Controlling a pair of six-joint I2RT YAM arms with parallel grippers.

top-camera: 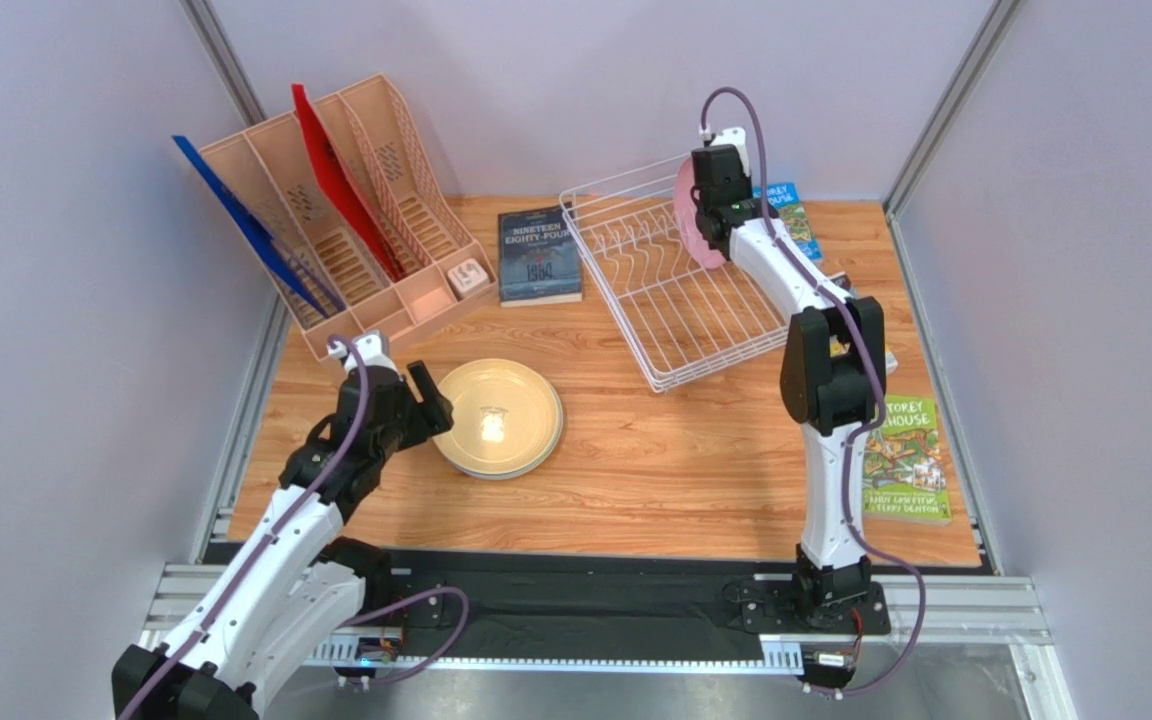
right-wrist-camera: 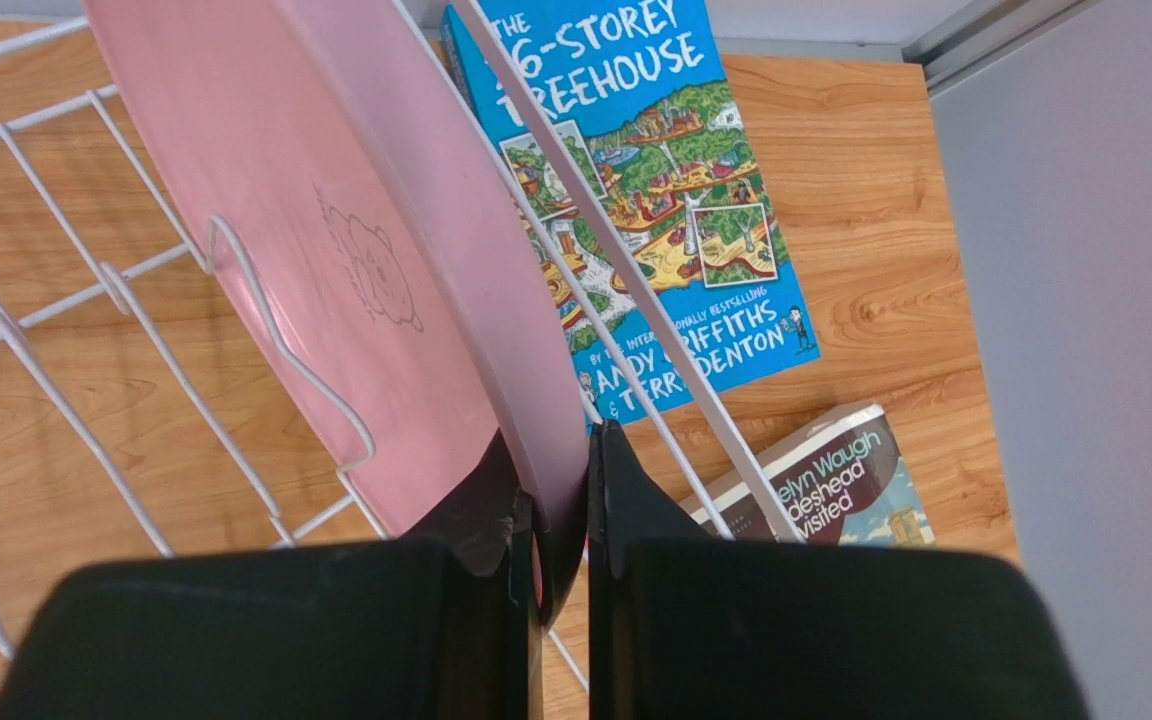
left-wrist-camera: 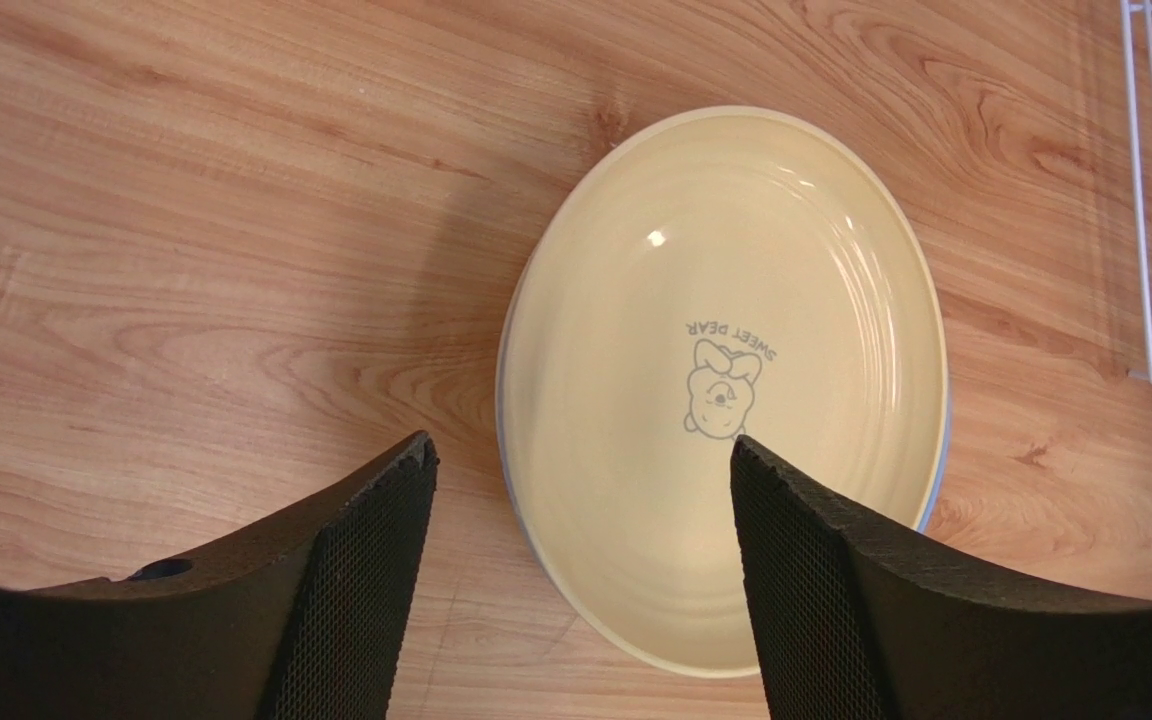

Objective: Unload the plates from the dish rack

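Note:
A pale yellow plate (top-camera: pixel 500 417) lies flat on the table left of centre, stacked on a light blue plate whose rim (left-wrist-camera: pixel 506 450) shows under it. My left gripper (top-camera: pixel 420 393) is open just left of the stack, its fingers (left-wrist-camera: pixel 823 585) above the plate's near edge. The white wire dish rack (top-camera: pixel 665 278) stands at the back right. A pink plate (top-camera: pixel 687 210) stands on edge at the rack's right end. My right gripper (right-wrist-camera: pixel 555 495) is shut on the pink plate's (right-wrist-camera: pixel 342 255) rim.
A peach file organiser (top-camera: pixel 334 210) with a blue and a red folder stands back left. A dark book (top-camera: pixel 539 255) lies beside the rack. A blue book (right-wrist-camera: pixel 642 195) and a second book (right-wrist-camera: pixel 838 488) lie to the right of the rack. Another book (top-camera: pixel 901 458) lies at the right edge.

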